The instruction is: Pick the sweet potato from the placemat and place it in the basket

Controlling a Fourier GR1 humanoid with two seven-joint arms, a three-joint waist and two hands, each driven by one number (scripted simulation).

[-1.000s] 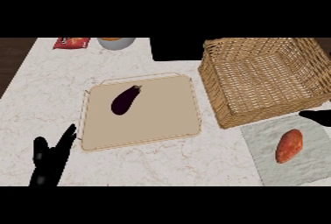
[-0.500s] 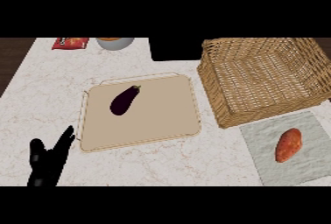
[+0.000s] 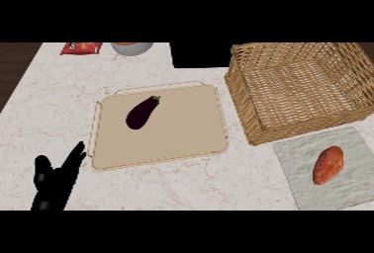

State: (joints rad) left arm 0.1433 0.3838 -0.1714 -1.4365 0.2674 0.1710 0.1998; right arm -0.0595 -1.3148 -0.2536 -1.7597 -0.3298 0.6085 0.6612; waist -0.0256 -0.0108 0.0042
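Item: sweet potato (image 3: 328,164), one, orange, elongated, lying on its side on the grey placemat (image 3: 296,154) at the counter's lower right, just in front of the wicker basket (image 3: 248,111) and not touching it. We judge it stiff and fairly dense, with dull skin that should not slip. It is not fragile, but with tapered ends it is apt to roll. We would take hold across the thick middle, thumb on one long flank and fingers on the other. To the left we list a tan cutting board (image 3: 182,136) bearing a dark eggplant (image 3: 142,112), well apart from the mat. The left hand (image 3: 57,180) shows at the lower left, open with fingers straight and pointing up, resting and holding nothing. The right hand is not in view, so we cannot state its fingers. Cut off or unclear: the placemat runs out at the right and lower edges; a red packet (image 3: 80,47) and a grey bowl (image 3: 131,48) are clipped at the top; a dark block (image 3: 197,55) left of the basket we cannot identify.
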